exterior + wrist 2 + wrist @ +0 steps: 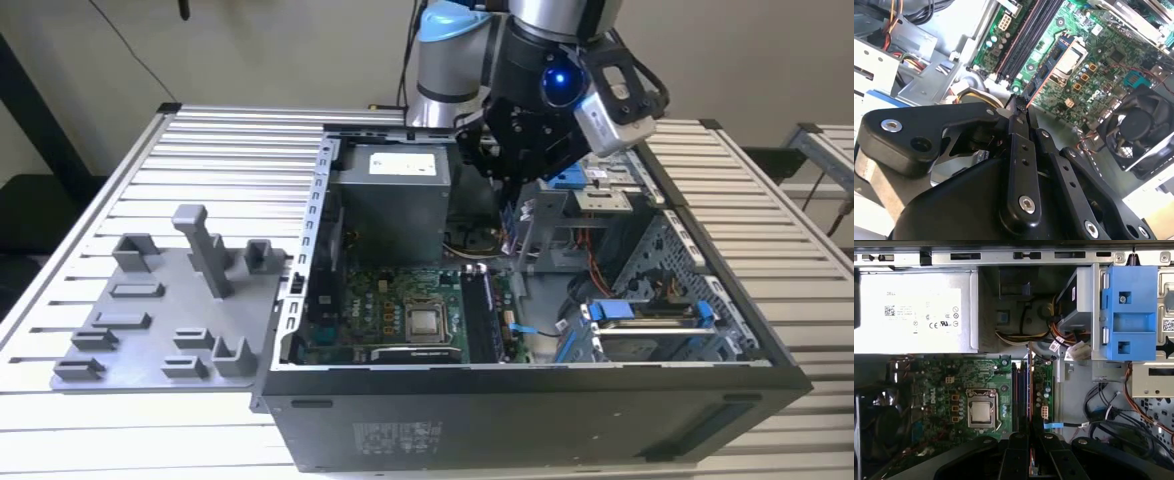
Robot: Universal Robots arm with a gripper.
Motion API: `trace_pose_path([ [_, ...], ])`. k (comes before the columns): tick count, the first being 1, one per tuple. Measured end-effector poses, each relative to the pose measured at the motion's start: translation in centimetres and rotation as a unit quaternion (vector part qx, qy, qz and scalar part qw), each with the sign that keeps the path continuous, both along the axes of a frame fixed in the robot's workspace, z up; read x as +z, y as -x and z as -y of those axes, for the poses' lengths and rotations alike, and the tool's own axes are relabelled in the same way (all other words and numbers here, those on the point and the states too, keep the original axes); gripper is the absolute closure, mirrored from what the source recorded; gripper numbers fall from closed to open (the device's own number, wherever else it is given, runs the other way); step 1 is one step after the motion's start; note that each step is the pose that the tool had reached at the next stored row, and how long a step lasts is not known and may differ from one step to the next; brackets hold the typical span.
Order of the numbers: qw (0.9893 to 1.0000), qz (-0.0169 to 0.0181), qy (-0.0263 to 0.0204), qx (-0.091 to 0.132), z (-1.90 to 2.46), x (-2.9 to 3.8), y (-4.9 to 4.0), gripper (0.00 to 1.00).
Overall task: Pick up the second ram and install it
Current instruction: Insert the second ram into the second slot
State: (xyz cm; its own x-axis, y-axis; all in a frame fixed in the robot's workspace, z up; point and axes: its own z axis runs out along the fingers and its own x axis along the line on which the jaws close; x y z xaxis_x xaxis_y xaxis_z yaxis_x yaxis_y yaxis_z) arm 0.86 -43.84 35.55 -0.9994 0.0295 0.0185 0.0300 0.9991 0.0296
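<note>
We see the gripper point(515, 188) reaching into the open sheet-metal computer case point(534, 420), its matte black jaws clamped on the second ram point(1046, 67). In both wrist views the stick is a thin flat board, seen edge-on with a coppery rim. It hangs over the long black slots point(1016, 395) of the green motherboard point(934, 385), apparently unseated, though we cannot tell whether it touches. A grey moulded tray point(147, 330) lies on the ribbed table point(774, 200), at the exterior view's left.

Open computer case point(534, 420), grey fixture tray point(140, 348) (beside it)
</note>
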Motion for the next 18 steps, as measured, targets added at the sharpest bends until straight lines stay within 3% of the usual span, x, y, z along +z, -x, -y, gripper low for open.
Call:
trace_pose_path([
  [18,1.0000,0.0004,0.0001,0.000,0.04,-2.41,-0.01,0.86],
])
